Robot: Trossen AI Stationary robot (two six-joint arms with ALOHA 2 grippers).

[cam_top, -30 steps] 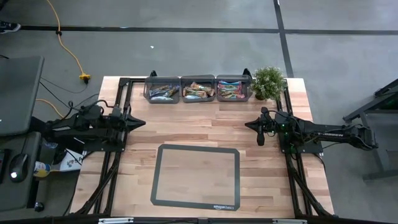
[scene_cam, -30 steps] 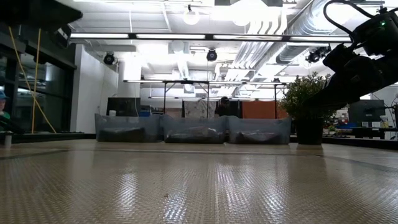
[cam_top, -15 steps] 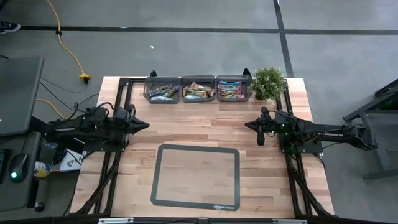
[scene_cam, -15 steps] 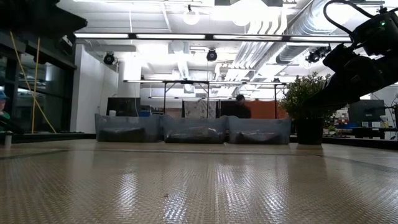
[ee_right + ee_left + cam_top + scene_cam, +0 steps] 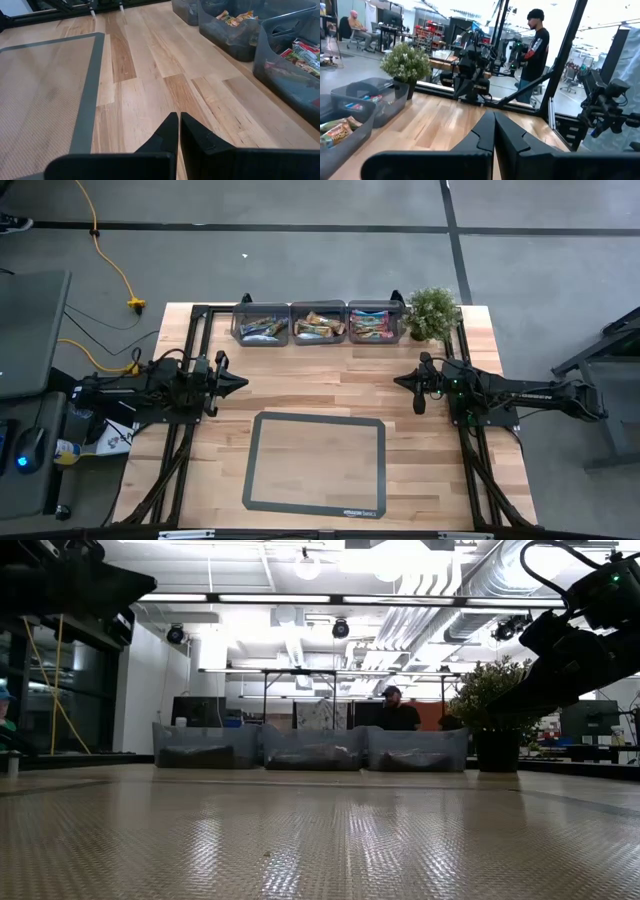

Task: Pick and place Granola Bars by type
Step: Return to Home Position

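Observation:
The granola bars lie in three clear bins along the table's far edge: left bin (image 5: 262, 327), middle bin (image 5: 318, 326), right bin (image 5: 372, 325). Their colourful wrappers also show in the right wrist view (image 5: 234, 18) and the left wrist view (image 5: 336, 131). My left gripper (image 5: 243, 383) hovers shut over the table's left side, well short of the bins, with nothing between its fingers (image 5: 494, 118). My right gripper (image 5: 397, 380) hovers shut over the right side, also with nothing in it (image 5: 178, 116).
A grey-bordered mesh mat (image 5: 315, 462) lies at the table's near middle. A small green potted plant (image 5: 432, 312) stands beside the right bin. Bare wood lies between the two grippers. A person (image 5: 400, 712) stands in the room beyond the table.
My left gripper has moved toward the table's right edge, farther out over the wood, and has sunk a little, staying shut. The person in the room behind has walked across.

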